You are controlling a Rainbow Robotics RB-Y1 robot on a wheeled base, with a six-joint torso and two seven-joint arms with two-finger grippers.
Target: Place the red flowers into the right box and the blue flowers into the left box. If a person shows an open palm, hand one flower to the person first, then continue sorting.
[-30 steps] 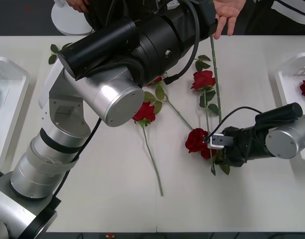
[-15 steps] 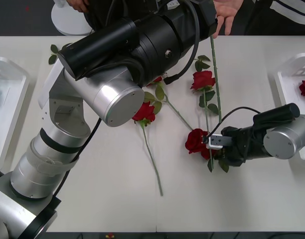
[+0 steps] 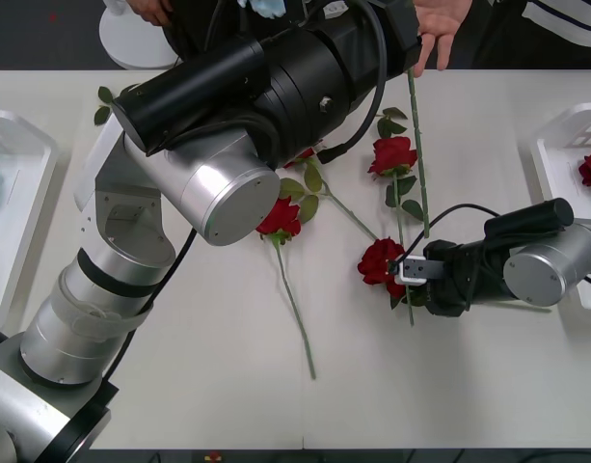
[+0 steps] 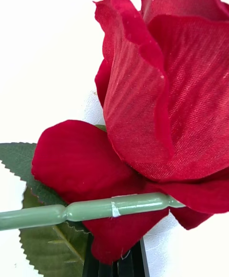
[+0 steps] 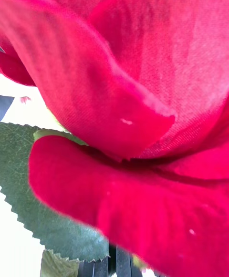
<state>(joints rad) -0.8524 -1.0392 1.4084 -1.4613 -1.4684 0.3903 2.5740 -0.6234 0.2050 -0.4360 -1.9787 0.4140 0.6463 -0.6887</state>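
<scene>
Front view: right gripper (image 3: 409, 274) holds a deep-red fabric rose (image 3: 377, 262) at the table's near middle, jaws narrow on its neck.

The rose head lies at 9 o'clock from this gripper and its thin green stem (image 3: 409, 311) runs to 3 o'clock. The shallow white plastic right box (image 3: 555, 135) is well apart at 2 o'clock, so I judge the right arm is the nearer one to carry it. Farther, at 12 o'clock, the left gripper (image 3: 403, 21) is pinched on another red rose, near a person's open hand (image 3: 440, 27).
</scene>
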